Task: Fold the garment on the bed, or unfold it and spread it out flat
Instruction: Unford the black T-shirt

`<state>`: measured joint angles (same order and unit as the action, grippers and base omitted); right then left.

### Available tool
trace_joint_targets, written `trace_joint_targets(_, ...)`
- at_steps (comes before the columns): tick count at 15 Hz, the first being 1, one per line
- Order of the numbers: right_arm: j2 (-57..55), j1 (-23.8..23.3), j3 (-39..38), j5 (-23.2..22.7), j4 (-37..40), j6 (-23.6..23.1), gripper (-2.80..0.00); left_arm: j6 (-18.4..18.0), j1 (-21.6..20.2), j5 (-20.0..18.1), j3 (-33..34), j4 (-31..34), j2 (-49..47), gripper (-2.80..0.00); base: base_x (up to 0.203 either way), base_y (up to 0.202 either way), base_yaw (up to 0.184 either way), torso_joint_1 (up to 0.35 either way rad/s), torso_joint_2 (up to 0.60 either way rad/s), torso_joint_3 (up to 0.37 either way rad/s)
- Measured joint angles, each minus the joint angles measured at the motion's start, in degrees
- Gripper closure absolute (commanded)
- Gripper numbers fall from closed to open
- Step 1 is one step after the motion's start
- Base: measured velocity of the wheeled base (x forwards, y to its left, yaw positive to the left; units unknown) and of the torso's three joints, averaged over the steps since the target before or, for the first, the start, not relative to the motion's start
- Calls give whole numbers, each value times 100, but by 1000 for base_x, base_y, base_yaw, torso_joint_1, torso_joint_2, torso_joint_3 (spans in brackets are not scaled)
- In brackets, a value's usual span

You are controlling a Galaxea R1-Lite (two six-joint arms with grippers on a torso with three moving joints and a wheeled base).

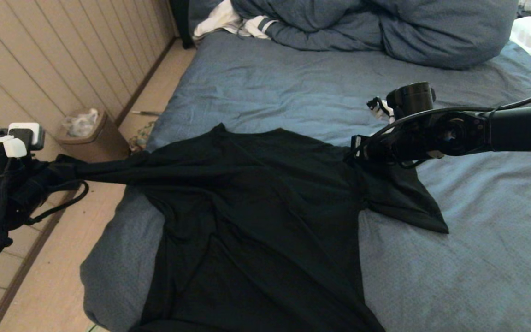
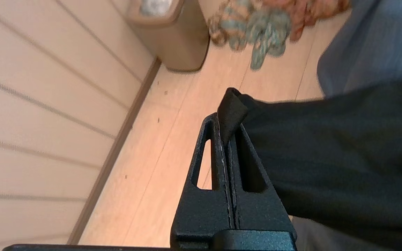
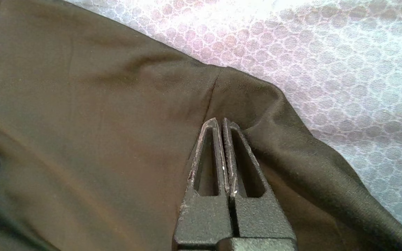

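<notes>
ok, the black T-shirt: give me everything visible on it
The T-shirt is plain black, matte knit fabric, no print showing. It lies mostly spread on the blue bed, creased, its lower part reaching the near edge. One sleeve is stretched taut off the bed's side over the floor, its edge pinched in the shut left pincer. The other sleeve lies flat on the sheet; the shut right pincer presses at its shoulder seam, whether it pinches cloth is unclear.

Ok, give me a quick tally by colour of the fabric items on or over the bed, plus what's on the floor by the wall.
Black: 1, the garment, pinched by the left gripper; the right gripper rests shut on its shoulder.
Blue: 2, the bed sheet and the duvet.
White striped: 1, the clothing.
Tan: 1, the bin on the floor.
Plain white: 1, the cloth at the bed's far right corner.
Patterned: 1, the bundle on the floor.
Total: at least 7
</notes>
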<state>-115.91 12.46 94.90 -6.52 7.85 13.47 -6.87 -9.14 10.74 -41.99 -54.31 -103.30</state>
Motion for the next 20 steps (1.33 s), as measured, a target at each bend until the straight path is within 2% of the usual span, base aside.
trace_joint_targets(5,0,-1,68,-8,2,58,0,12,-120,-83,239,-239,-78,0,0,0,0,0,0,0)
trace_joint_targets(8,8,-1,412,-3,27,286,0,44,-125,-94,175,-253,-161,0,0,0,0,0,0,0)
trace_joint_targets(12,124,32,874,-12,288,339,0,69,-120,-126,95,-257,-238,0,0,0,0,0,0,0)
trace_joint_targets(15,-28,602,1299,-41,523,458,0,178,-112,-124,43,-257,-315,0,0,0,0,0,0,0)
trace_joint_targets(18,-418,1221,1677,-275,441,541,0,218,-151,-132,-45,-258,-361,0,0,0,0,0,0,0)
trace_joint_targets(20,-699,1416,1731,-314,396,557,0,317,-210,-127,-117,-266,-386,0,0,0,0,0,0,0)
